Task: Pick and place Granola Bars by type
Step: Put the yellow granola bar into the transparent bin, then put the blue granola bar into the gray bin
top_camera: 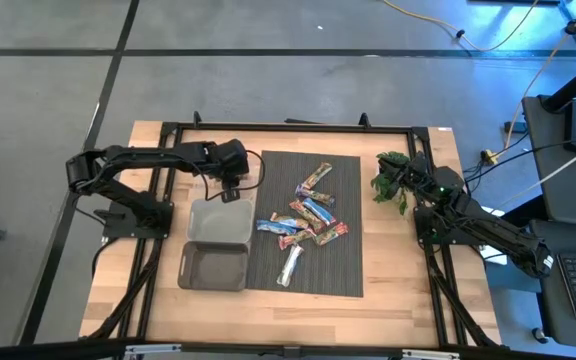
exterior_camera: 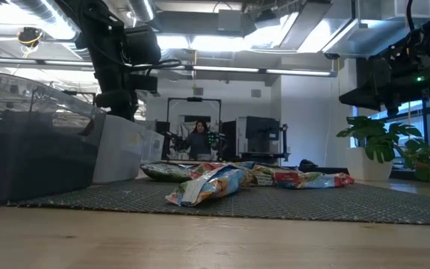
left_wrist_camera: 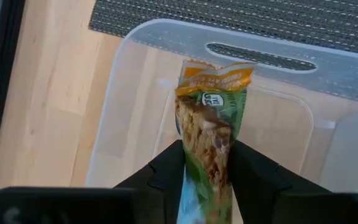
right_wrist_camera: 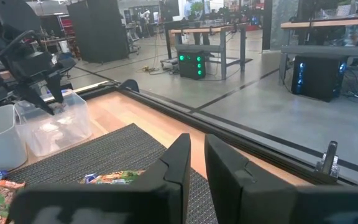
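Left arm: reaches in from the left edge of the surface (top_camera: 118, 290), toward the dark ribbed mat (top_camera: 343, 270).
Left pincer (top_camera: 230, 192): hangs over the clear bin (top_camera: 220, 222), just left of the mat's left edge. Fingers (left_wrist_camera: 166, 171) clamped on a green-and-orange granola bar (left_wrist_camera: 211, 130), which stands upright between them, crimped orange end away from the wrist. Bar is above the bin's interior, not resting on its floor.
Clear bin: on bare wood, touching the mat's left edge; mat-side wall has a slot handle (left_wrist_camera: 260, 56).
Grey bin (top_camera: 213, 268): just beside the clear bin, on its near side, also against the mat's left edge.
Mat: lies at the centre of the surface.
Loose granola bars (top_camera: 306, 215): a scattered cluster on the mat's middle, some overlapping. Blue, red-orange and brown-yellow wrappers can be told apart. One silver bar (top_camera: 290, 266) lies apart, nearer the mat's front edge.
Plant sprig (top_camera: 390, 182): off the mat's right edge, near its far corner.
Right arm: rests to the right of the mat, beside the sprig.
Right pincer (right_wrist_camera: 196, 163): fingers nearly together with a narrow gap, holding nothing, aimed across the mat's far edge.
Background: a person (exterior_camera: 198, 139) is seen far beyond the mat in the low view.
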`<action>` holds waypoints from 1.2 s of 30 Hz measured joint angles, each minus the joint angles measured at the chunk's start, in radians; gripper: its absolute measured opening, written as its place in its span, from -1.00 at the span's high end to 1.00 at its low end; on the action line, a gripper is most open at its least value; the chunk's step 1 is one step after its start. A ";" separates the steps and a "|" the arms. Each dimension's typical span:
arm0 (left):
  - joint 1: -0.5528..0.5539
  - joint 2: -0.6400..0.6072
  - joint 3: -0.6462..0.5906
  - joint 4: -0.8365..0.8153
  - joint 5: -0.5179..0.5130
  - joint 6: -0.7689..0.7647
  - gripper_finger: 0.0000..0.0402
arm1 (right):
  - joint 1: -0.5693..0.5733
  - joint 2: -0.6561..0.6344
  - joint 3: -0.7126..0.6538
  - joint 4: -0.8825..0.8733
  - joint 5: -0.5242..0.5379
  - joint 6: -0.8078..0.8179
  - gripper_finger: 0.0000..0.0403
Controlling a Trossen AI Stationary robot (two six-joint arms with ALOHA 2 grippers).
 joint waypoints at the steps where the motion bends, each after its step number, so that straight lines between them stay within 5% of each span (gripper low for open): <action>1: -0.001 0.000 0.000 0.000 0.001 -0.001 0.39 | 0.000 0.000 0.000 0.000 0.000 0.000 0.74; 14: -0.001 0.000 0.000 -0.001 -0.004 -0.026 0.03 | 0.000 0.000 0.000 0.000 0.000 -0.001 0.74; 26: -0.001 0.000 0.004 -0.003 -0.003 -0.026 0.02 | 0.000 0.000 0.000 0.000 0.000 0.000 0.74; 36: -0.056 -0.017 0.130 0.023 0.055 0.023 0.04 | 0.000 0.000 0.000 0.000 0.000 -0.003 0.74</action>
